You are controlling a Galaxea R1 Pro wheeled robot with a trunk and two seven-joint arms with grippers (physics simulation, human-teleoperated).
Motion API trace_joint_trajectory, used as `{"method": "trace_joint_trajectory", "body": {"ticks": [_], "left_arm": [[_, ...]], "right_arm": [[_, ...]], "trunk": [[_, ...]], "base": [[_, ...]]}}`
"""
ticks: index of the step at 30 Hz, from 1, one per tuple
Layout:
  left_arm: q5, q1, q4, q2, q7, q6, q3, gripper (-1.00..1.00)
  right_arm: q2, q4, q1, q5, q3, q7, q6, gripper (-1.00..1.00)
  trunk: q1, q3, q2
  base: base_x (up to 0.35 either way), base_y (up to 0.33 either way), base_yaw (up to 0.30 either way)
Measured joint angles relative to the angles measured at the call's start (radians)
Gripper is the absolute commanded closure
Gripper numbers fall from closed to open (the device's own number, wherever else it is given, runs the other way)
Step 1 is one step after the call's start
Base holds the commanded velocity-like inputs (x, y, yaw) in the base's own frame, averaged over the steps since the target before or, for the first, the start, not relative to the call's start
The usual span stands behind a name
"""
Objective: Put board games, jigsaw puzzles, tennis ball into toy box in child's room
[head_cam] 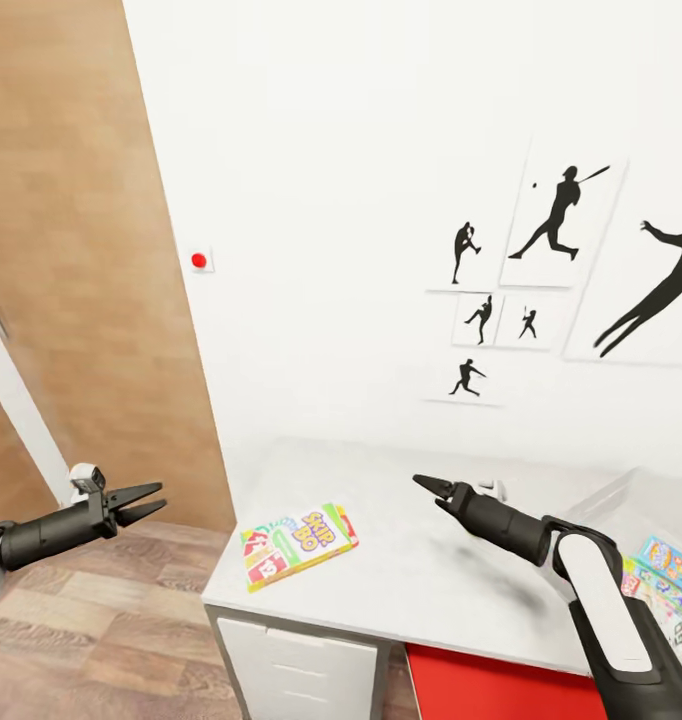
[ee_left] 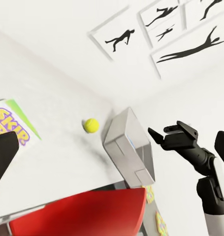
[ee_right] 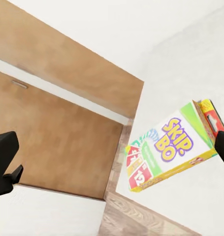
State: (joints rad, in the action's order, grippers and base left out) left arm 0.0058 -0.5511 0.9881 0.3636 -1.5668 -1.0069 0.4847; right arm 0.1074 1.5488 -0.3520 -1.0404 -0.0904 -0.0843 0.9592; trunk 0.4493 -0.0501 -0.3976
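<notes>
The Skip-Bo game (head_cam: pixel 298 545) lies flat on the desk (head_cam: pixel 421 570), ahead of the right hand (head_cam: pixel 426 486), whose jaws look open and empty. The left hand (head_cam: pixel 151 504) hangs open beside the desk. Next, probably: descend, grasp it, then carry it back to the toy box (ee_left: pixel 129 150).

head looks down, wrists share Skip-Bo (head_cam: pixel 297 545)

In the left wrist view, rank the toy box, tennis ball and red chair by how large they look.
1. red chair, though it sits nearest the camera.
2. toy box, seen tilted.
3. tennis ball, plainly smallest.
</notes>
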Motion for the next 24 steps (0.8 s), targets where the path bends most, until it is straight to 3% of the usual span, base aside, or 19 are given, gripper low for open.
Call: {"method": "trace_joint_trajectory", "body": {"ticks": [10,16,24], "left_arm": [[-0.002,0.000,0.000,0.000,0.000,0.002,0.000,-1.00],[-0.002,0.000,0.000,0.000,0.000,0.002,-0.001,-1.00],[-0.003,0.000,0.000,0.000,0.000,0.002,0.000,-1.00]], "right_arm": [[-0.002,0.000,0.000,0.041,0.030,0.083,-0.002,-1.00],[-0.054,-0.001,0.000,0.052,0.032,0.160,0.000,-1.00],[-0.059,-0.003,0.001,0.054,0.030,0.182,0.000,-1.00]], "trunk": [[0.000,-0.007,0.000],[0.000,-0.007,0.000],[0.000,-0.007,0.000]], "base": [[0.002,0.007,0.120],[0.000,0.048,0.005],[0.000,0.186,0.000]]}}
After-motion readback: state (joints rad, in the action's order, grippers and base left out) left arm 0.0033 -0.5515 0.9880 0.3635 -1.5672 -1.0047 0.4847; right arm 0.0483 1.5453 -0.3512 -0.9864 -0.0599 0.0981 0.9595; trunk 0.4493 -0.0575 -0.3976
